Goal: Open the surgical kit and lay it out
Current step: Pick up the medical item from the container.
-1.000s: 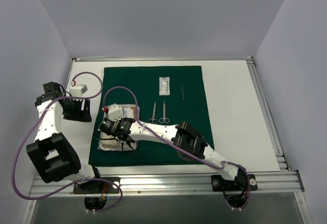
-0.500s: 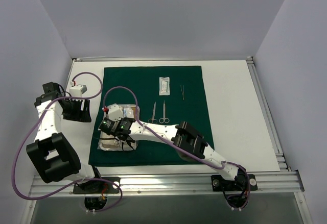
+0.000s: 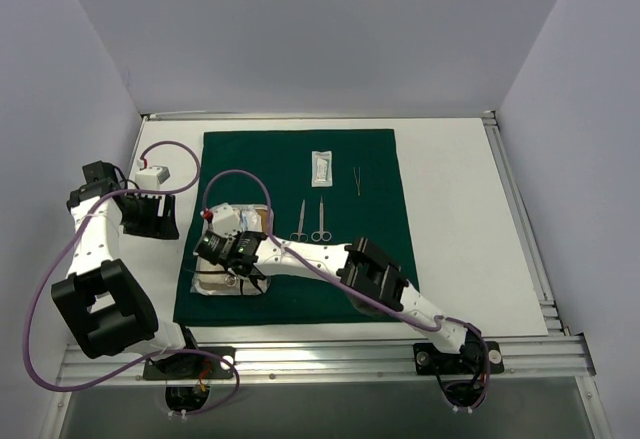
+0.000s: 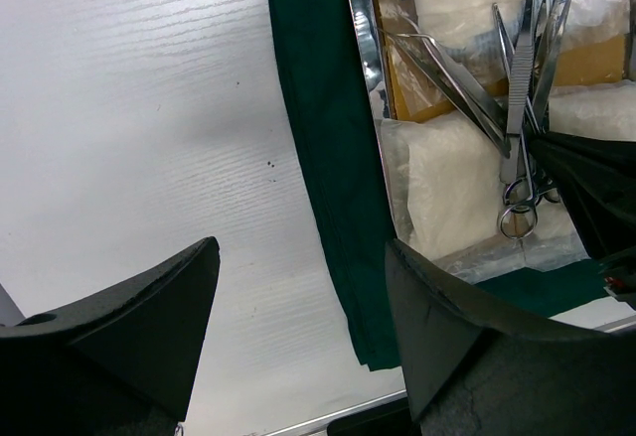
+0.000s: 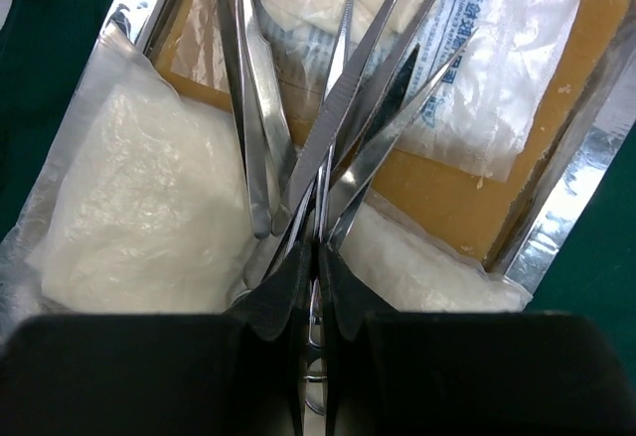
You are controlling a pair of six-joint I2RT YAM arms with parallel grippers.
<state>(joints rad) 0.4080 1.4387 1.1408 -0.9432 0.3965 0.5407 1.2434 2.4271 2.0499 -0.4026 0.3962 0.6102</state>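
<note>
The surgical kit's dark green cloth (image 3: pixel 370 249) lies spread flat, with the steel tray (image 3: pixel 266 211) at its left side. In the tray, steel instruments (image 5: pixel 348 88) lie crossed over gauze packets (image 5: pixel 139 208) and a tan liner (image 5: pixel 477 198). My right gripper (image 5: pixel 318 257) is low in the tray, shut on the thin shank of one ring-handled steel instrument. My left gripper (image 4: pixel 298 307) hangs open and empty over the white table, just left of the cloth's edge (image 4: pixel 328 158). Two scissors (image 3: pixel 310 221), tweezers (image 3: pixel 358 181) and a gauze packet (image 3: pixel 320 167) lie laid out on the cloth.
A small white camera (image 3: pixel 153 173) with a purple cable sits on the left arm's gripper. Aluminium rails (image 3: pixel 520 219) frame the table on the right and near sides. The right arm (image 3: pixel 370 274) stretches across the cloth's near part.
My right gripper's jaws have closed onto the steel instrument in the tray. Neither arm has visibly shifted, and the left gripper stays open.
</note>
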